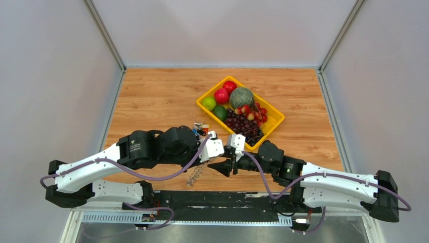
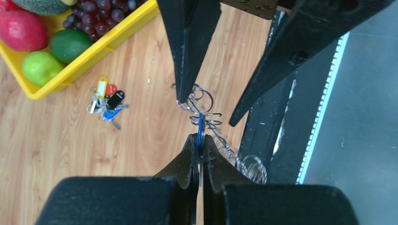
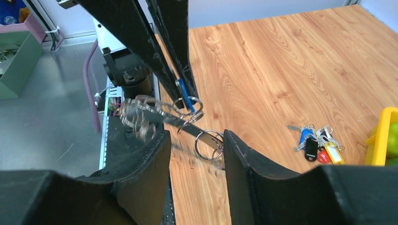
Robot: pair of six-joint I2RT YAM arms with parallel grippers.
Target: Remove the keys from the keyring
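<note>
My left gripper [image 2: 200,137] is shut on a blue-headed key [image 2: 200,126], held above the table's near edge. From that key hangs a string of silvery wire loops [image 2: 244,161], also visible in the top view [image 1: 195,174]. I cannot make out the keyring as a full circle. My right gripper [image 3: 196,136] is open, its fingers on either side of the loops [image 3: 209,143], one loop against the right-hand finger. In the right wrist view the left fingers [image 3: 180,61] pinch the blue key [image 3: 186,97]. In the top view both grippers meet [image 1: 205,163] [image 1: 212,165].
A small cluster of blue, red, black and yellow keys [image 2: 107,102] lies on the wood, also seen from the right wrist [image 3: 317,143]. A yellow tray [image 1: 275,124] holds grapes, a melon, limes and red fruit. The black base rail [image 1: 222,200] runs under the grippers.
</note>
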